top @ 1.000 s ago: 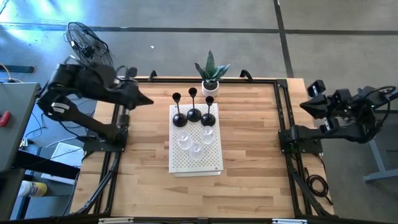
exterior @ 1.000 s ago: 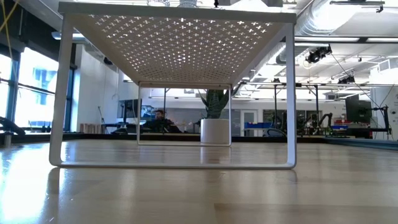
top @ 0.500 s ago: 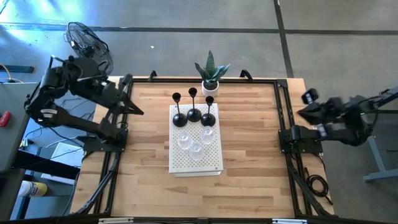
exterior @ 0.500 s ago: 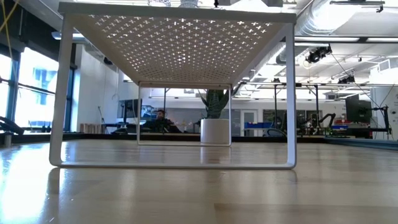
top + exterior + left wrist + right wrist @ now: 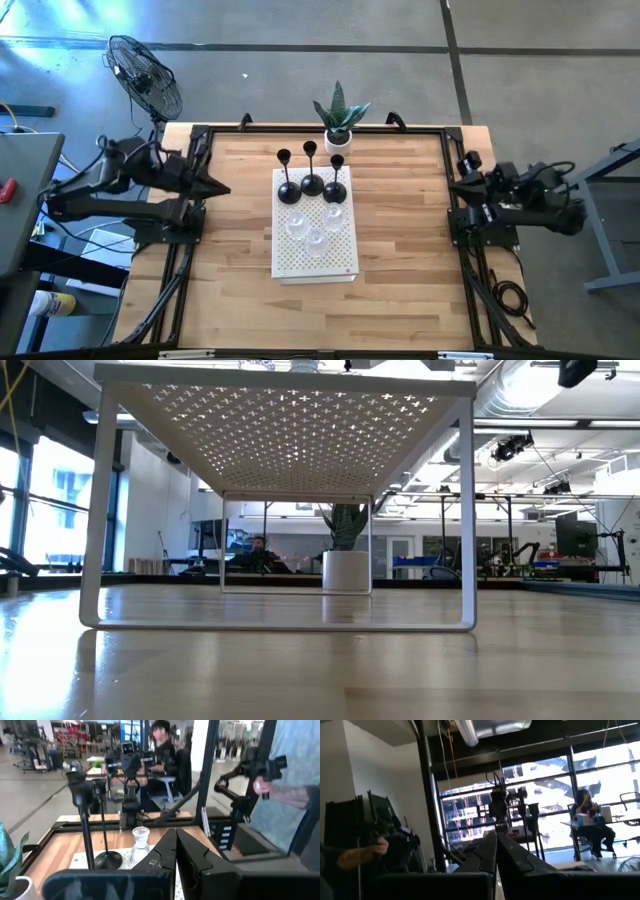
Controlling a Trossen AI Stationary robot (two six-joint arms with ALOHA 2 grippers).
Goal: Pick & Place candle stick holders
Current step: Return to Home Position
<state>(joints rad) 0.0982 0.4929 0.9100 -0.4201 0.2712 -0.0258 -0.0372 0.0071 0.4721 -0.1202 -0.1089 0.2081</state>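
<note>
On the light wooden table [image 5: 400, 250] stands a white perforated metal shelf [image 5: 315, 262], and all six candle holders are on top of it. The three black candle stick holders with domed bases and thin stems [image 5: 311, 183] stand close together in a row at the far end of the shelf. The three small clear glass candle holders [image 5: 317, 240] stand in a loose triangle just in front of them, near the middle of the shelf. A green plant in a white pot [image 5: 340, 115] stands on the table just behind the shelf, apart from it. In the low view the shelf is seen from underneath and the white pot shows between its legs. The left gripper [image 5: 222, 188] is high above the left edge of the table, well apart from the shelf. In the left wrist view its two dark fingers [image 5: 192, 855] are pressed together to a point, with nothing between them. The right gripper [image 5: 460, 180] is folded back at the right edge of the table. Its fingers [image 5: 512, 852] also meet with no gap and carry nothing.
</note>
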